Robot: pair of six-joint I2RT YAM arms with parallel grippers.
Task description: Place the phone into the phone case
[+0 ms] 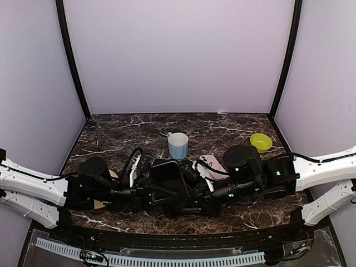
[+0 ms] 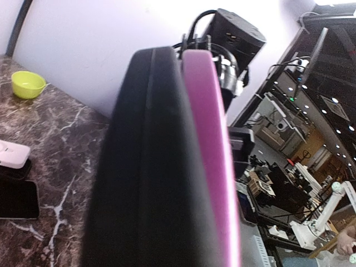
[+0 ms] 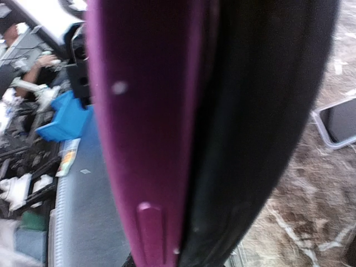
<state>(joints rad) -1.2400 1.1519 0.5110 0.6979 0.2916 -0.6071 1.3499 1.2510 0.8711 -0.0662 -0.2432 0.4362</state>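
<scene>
— Purple edge: that's the phone, seen edge-on in both wrist views, with the black case [image 2: 144,167] pressed flat against it along one long seam.
— Is it seated all the way in?
— Cannot tell. The right wrist view shows a raised button bump on the purple edge, and the glossy black slab bulges out beside it.
— Other containers?
— A light blue cup [image 1: 178,146] stands upright at the middle of the marble table [image 1: 233,125], and a yellow-green bowl [image 1: 260,142] sits at its upper right. What is inside either is not clear from above. A pale pink slab [image 1: 214,163] lies flat just right of the cup.
— Where's the phone in the overhead view?
— Lower centre, tilted, just below the cup.
— And the arms?
— Both stretch low and inward from the frame's sides. The left gripper [image 1: 146,188] and right gripper [image 1: 192,192] each clamp the lower part of the phone, though the fingers themselves are hidden in the wrist views
</scene>
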